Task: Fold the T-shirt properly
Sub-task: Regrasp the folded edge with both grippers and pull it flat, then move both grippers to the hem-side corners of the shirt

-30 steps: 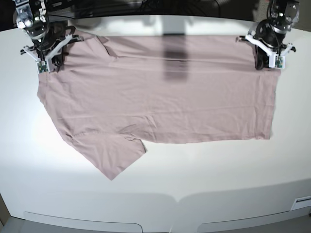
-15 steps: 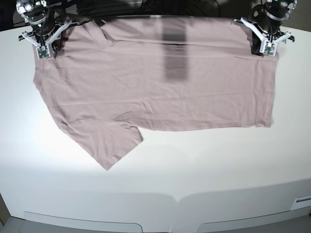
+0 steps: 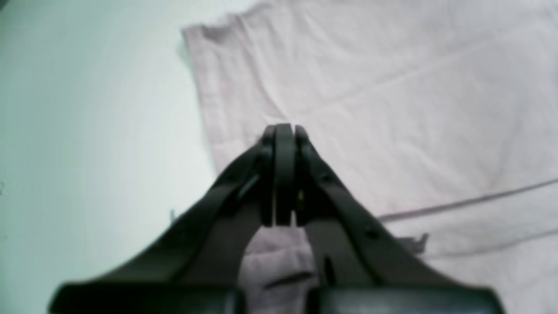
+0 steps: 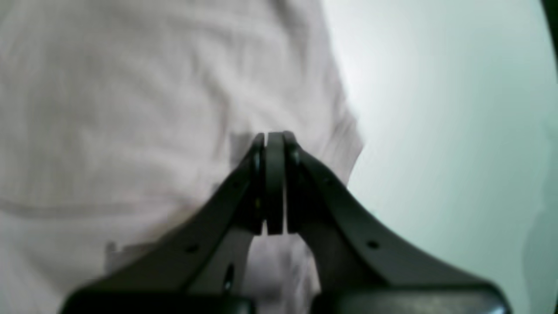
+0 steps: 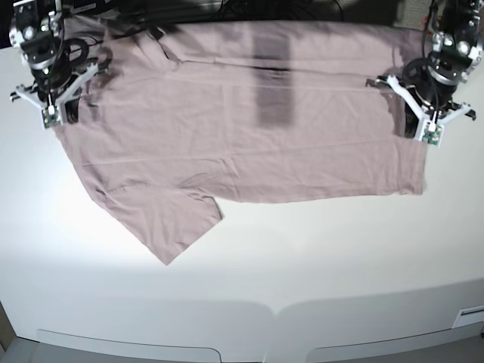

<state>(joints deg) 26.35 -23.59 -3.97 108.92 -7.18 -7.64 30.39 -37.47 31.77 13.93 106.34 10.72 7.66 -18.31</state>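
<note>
The dusty pink T-shirt (image 5: 249,151) lies spread across the white table, hem side to the right, one sleeve (image 5: 174,227) pointing to the front left. My left gripper (image 5: 418,130) is shut above the shirt's fabric near its right edge; in the left wrist view (image 3: 283,128) the jaws are pressed together over pink cloth (image 3: 392,109). My right gripper (image 5: 59,113) is shut above fabric near the shirt's left edge; the right wrist view (image 4: 272,135) shows closed jaws over cloth (image 4: 130,87). The far part of the shirt lies on the table.
The white table (image 5: 302,280) runs wide in front of the shirt, with its front edge (image 5: 272,310) below. Dark cables and gear (image 5: 227,9) lie behind the far edge. A dark shadow band (image 5: 274,91) crosses the shirt's middle.
Both grippers first went toward the far edge, then came back toward the front, still shut but off the shirt. The shirt's far part now reaches farther back and lies on the table.
</note>
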